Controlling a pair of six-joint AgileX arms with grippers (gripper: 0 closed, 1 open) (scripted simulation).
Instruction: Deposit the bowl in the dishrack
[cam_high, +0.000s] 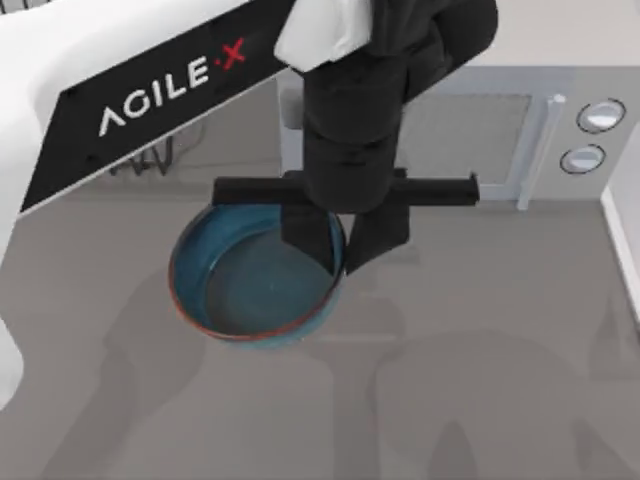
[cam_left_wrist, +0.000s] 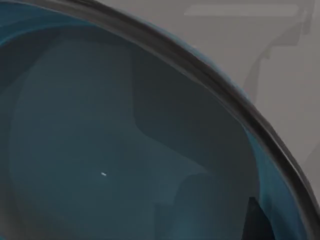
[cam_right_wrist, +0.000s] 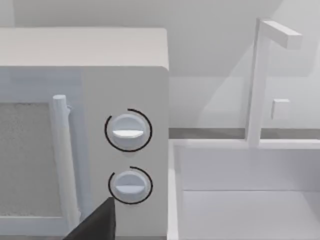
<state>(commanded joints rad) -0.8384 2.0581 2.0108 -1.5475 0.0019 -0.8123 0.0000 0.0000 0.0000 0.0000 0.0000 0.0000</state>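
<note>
The left arm reaches in from the top view's left, its black wrist hanging over the middle of the table, and the left gripper (cam_high: 340, 245) is down at the bowl (cam_high: 255, 280). One finger drops inside the bowl's far-right rim and the other sits just outside it, so the jaws straddle the wall and look closed on the rim. The bowl is blue-teal with a thin orange-red edge and lies a little left of centre on the grey table (cam_high: 500, 400).

The left wrist view looks into the bowl (cam_left_wrist: 110, 150): its dark inner bottom, the curved rim sweeping across, and bare table beyond that edge.

There is room to move. The near half of the table, and the stretch to the right of the bowl, lie open with only shadows on them. The far side is tighter: the pale grey microwave (cam_high: 480, 140) stands just behind the gripper, with its door handle and two dials on the right. Some thin dark wires of the dishrack (cam_high: 150, 160) peek out under the arm at far left, well apart from the bowl.

The right wrist view faces the microwave (cam_right_wrist: 125, 100) front, with both round dials stacked beside the handle and a white sink (cam_right_wrist: 240, 190) with its tap just beside the microwave's edge. A dark tip of the right gripper (cam_right_wrist: 97, 225) shows low in that view. Whether its jaws are open or closed cannot be told.
</note>
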